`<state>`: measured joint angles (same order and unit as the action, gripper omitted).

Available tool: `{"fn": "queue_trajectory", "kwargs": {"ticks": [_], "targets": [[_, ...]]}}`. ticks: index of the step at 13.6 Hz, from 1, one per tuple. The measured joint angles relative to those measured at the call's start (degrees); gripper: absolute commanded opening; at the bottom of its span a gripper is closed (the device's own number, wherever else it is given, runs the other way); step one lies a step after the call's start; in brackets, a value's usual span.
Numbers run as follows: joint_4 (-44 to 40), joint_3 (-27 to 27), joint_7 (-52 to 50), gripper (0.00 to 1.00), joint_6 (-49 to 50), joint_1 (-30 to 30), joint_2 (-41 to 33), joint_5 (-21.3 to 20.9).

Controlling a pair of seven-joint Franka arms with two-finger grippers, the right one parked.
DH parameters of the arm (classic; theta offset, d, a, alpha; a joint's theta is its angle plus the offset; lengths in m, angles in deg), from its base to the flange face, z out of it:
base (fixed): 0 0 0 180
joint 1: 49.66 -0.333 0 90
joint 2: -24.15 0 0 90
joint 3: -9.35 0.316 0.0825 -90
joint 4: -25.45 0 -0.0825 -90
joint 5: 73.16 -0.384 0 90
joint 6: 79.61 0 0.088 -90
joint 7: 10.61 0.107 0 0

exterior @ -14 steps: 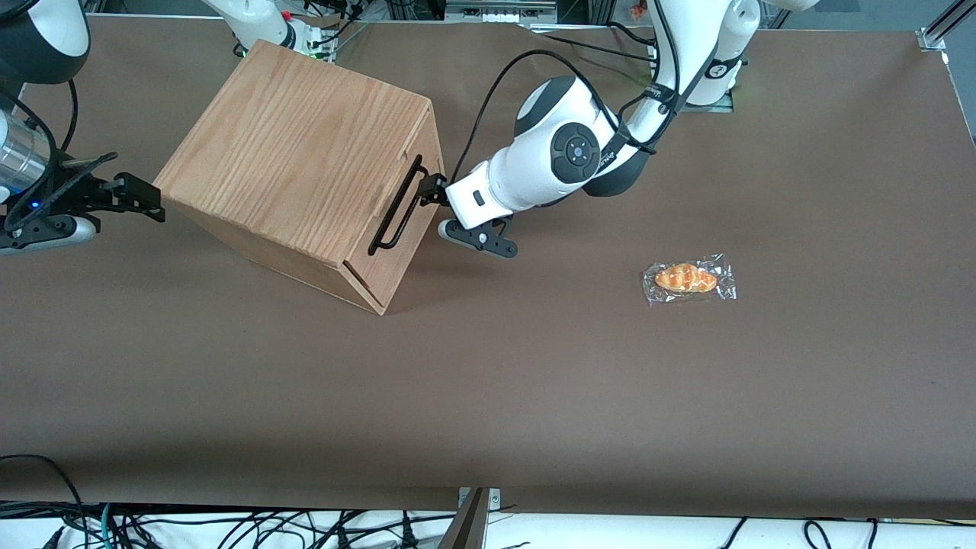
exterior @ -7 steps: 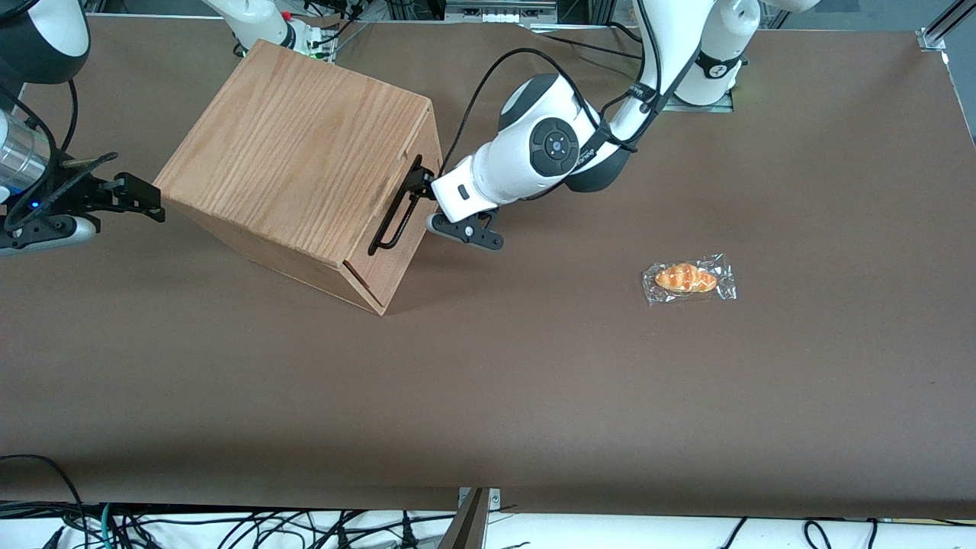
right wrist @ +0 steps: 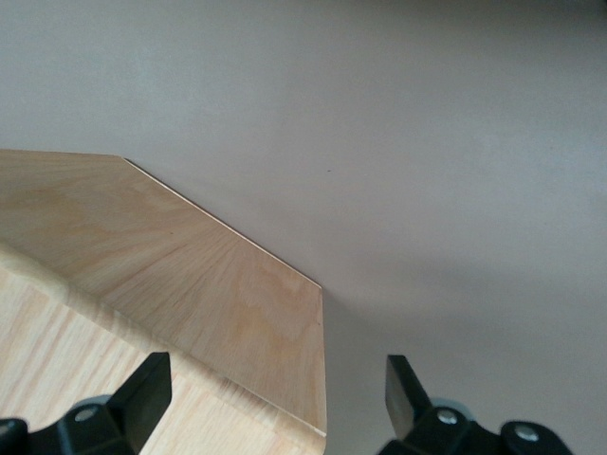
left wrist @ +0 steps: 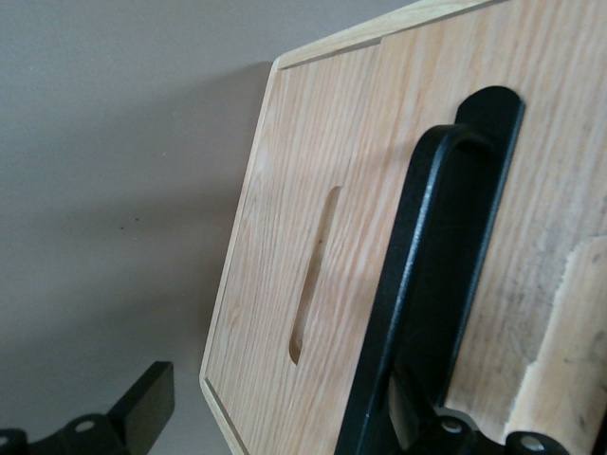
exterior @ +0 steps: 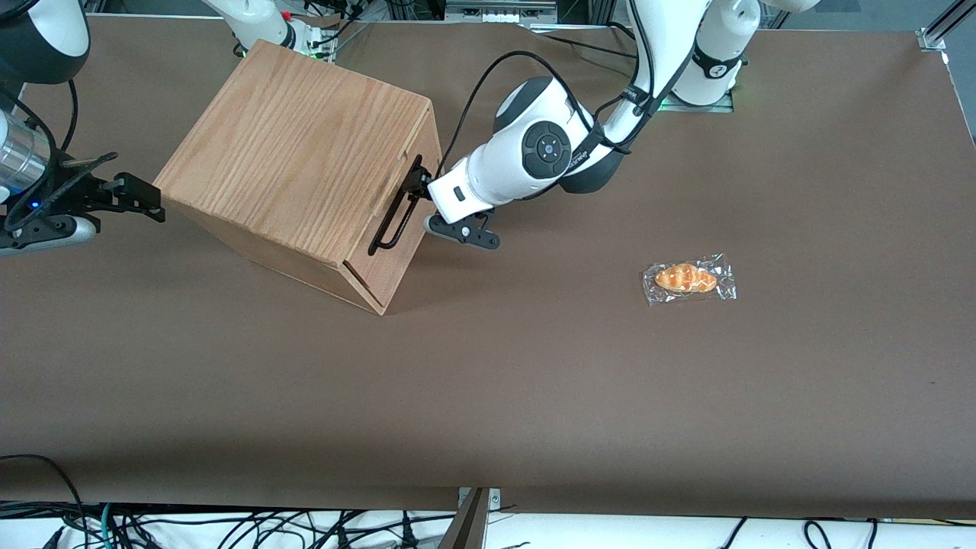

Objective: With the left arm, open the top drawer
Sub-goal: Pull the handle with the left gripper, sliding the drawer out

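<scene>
1. Currently, your gripper (exterior: pixel 418 185) sits at the black bar handle (exterior: pixel 395 203) on the front of the top drawer (exterior: pixel 404 229), at the handle's end farther from the front camera. In the left wrist view one dark finger (left wrist: pixel 417 422) lies against the handle (left wrist: pixel 432 284) while the other finger (left wrist: pixel 142 408) stands well apart from it over the table, so the jaws are spread and not clamped on anything.

2. Your left arm (exterior: pixel 526 156) reaches down from its base toward the drawer front, white with a dark round joint cap facing the front camera and a loose black cable looping above it.

3. Your top drawer reads as shut: its oak-grain front lies flush with the cabinet (exterior: pixel 297 160), and none of its inside shows. The wrist view also shows a narrow slot cut in the wooden front (left wrist: pixel 313 275) beside the handle.

4. Your cabinet stands on the brown table (exterior: pixel 534 396), turned at an angle, toward the parked arm's end, with its handled face turned toward the working arm.

5. Your table also carries a wrapped bread roll (exterior: pixel 686 278), well apart from the cabinet, toward the working arm's end and nearer the front camera than the gripper.
</scene>
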<state>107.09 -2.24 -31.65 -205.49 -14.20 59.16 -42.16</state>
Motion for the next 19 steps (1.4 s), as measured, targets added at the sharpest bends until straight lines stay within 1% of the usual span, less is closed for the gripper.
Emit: {"fn": "queue_trajectory", "kwargs": {"ticks": [9,19], "targets": [[-0.52,1.47,0.04,1.0,0.0,0.03,0.2,-1.24],[-0.59,5.03,0.11,1.0,0.08,-0.12,0.23,-1.35]]}}
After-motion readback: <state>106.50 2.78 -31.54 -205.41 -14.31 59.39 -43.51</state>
